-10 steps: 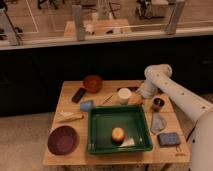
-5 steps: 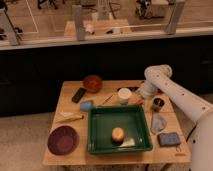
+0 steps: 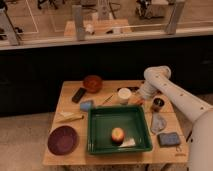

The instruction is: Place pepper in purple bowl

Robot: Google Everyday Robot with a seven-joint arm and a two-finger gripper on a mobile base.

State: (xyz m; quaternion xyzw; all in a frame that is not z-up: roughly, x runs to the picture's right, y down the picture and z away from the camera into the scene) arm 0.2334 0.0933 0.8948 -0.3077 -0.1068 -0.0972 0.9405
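The pepper (image 3: 136, 101), a small red-orange sliver, lies on the wooden table (image 3: 107, 87) just beyond the far right corner of the green tray, beside a white cup. My gripper (image 3: 138, 96) reaches down from the white arm on the right and hangs open right over the pepper, partly hiding it. I cannot tell whether it touches the pepper. The purple bowl (image 3: 62, 140), a wide shallow dark dish, sits empty at the table's near left corner, far from the gripper.
A green tray (image 3: 98, 131) in the middle holds a round orange-yellow fruit (image 3: 117, 134). An orange-brown bowl (image 3: 92, 83) and a black flat object (image 3: 79, 94) stand at the back. A white cup (image 3: 124, 95), a dark can (image 3: 157, 104), a grey pouch (image 3: 158, 122) and a blue sponge (image 3: 169, 139) crowd the right side.
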